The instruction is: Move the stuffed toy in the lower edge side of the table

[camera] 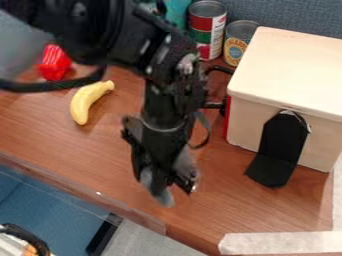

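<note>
The pincer (164,181) hangs over the table (100,150) near its lower edge, seemingly clenched around the grey stuffed toy (157,192), which pokes out below it, between the banana (88,102) and the pale box (287,75).

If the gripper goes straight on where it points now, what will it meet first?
The gripper points down, so most likely the table, near its lower edge. The grey thing at the gripper might touch it first. How far below the table lies is unclear from this view.
</note>
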